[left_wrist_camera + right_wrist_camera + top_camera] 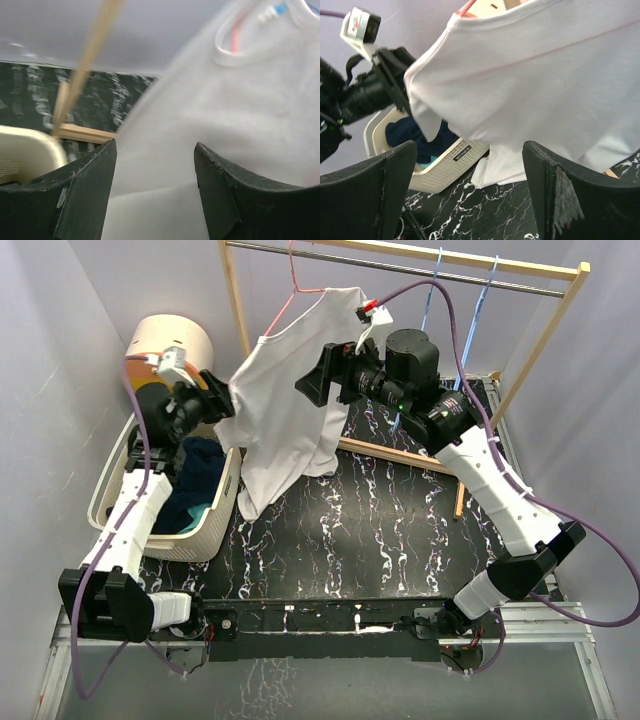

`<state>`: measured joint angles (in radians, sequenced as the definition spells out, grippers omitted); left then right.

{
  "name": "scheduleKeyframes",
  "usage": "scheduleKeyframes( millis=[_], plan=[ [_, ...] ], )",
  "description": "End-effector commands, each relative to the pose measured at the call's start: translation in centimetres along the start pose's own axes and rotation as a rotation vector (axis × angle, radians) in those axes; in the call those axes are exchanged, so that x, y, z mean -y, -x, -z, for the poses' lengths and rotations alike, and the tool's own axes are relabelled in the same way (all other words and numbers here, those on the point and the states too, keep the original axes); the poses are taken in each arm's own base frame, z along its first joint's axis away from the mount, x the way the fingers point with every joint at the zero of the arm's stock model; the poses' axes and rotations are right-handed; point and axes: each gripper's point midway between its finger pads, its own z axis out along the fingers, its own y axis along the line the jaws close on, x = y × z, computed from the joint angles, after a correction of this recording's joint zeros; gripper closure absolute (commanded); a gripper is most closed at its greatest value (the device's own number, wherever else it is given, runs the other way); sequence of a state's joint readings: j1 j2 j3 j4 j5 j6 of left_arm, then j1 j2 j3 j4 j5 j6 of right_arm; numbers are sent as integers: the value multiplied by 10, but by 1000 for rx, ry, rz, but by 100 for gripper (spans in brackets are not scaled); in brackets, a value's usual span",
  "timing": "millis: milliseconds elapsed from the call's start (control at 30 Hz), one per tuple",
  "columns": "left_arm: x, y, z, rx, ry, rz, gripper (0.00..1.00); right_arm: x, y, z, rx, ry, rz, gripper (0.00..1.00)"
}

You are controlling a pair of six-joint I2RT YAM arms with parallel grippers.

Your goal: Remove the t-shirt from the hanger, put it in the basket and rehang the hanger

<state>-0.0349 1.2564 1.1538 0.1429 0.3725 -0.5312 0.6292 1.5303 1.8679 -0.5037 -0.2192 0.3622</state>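
A white t-shirt (285, 410) hangs on a pink hanger (292, 290) from the rail, its hem reaching the black marbled table. My left gripper (228, 400) is at the shirt's left sleeve. In the left wrist view its jaws (155, 147) stand apart with white cloth (240, 110) filling the gap between them, and the pink hanger (235, 37) shows inside the collar. My right gripper (308, 380) is level with the shirt's right side. In the right wrist view it (470, 147) is open with nothing between its fingers, and the shirt (535, 75) hangs just beyond them.
A cream laundry basket (225, 500) with dark blue clothes (200, 475) stands at the left, under the left arm. The wooden rack frame (545, 340) carries a metal rail (450, 272) with two blue hangers (430, 295). A cream round bin (170, 340) sits behind the basket.
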Motion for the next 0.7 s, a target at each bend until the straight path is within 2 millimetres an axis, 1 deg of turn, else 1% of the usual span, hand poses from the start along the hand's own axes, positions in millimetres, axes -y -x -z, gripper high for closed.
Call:
scheduleKeyframes(
  millis=[0, 33, 100, 167, 233, 267, 333, 400, 500, 567, 633, 667],
  plan=[
    [88, -17, 4, -23, -287, -67, 39, 3, 38, 12, 134, -73, 8, 10],
    [105, -28, 5, -41, -323, -80, 39, 4, 40, 12, 144, -81, 6, 10],
    [120, -40, 6, -57, -344, -93, 39, 7, 45, 11, 166, -97, 4, 10],
    [130, -48, 9, -69, -361, -112, 39, 8, 54, 12, 197, -113, 4, 10],
    [136, -55, 11, -80, -366, -129, 39, 12, 65, 12, 229, -142, 14, 10],
    [139, -58, 13, -87, -370, -135, 39, 12, 75, 13, 258, -157, 25, 10],
    [144, -65, 14, -105, -379, -141, 39, 20, 90, 12, 305, -208, 51, 10],
    [145, -71, 14, -117, -376, -143, 39, 30, 101, 2, 337, -255, 80, 10],
    [145, -78, 15, -133, -368, -151, 40, 37, 112, -19, 350, -279, 123, 7],
    [145, -81, 16, -140, -358, -167, 40, 45, 105, -47, 315, -283, 137, 7],
    [142, -81, 20, -141, -340, -188, 40, 51, 105, -64, 311, -288, 147, 8],
    [140, -78, 23, -132, -323, -200, 41, 53, 103, -72, 312, -287, 151, 9]
  ],
)
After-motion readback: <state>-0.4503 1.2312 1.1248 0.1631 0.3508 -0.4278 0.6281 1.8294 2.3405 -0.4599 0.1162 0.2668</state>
